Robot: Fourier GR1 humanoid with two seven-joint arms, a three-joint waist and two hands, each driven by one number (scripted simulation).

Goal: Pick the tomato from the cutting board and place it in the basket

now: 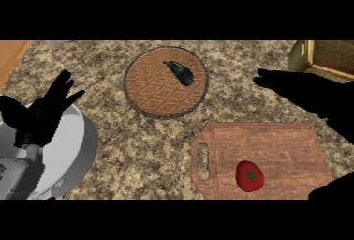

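Observation:
A red tomato (pixel 249 176) with a green stem lies on the wooden cutting board (pixel 276 145) at the lower right. A round patterned plate (pixel 155 91) sits at the upper middle and holds a dark eggplant (pixel 178 72). My right hand (pixel 307 91) is over the counter past the board's far right corner, fingers stretched out to the left, open and holding nothing. It is well apart from the tomato. My left hand (pixel 41 115) rests at the left edge, open with fingers up.
A white round object (pixel 72 150) lies under my left forearm at the lower left. The tan basket stands at the upper right corner. Speckled counter runs between the plate and the board.

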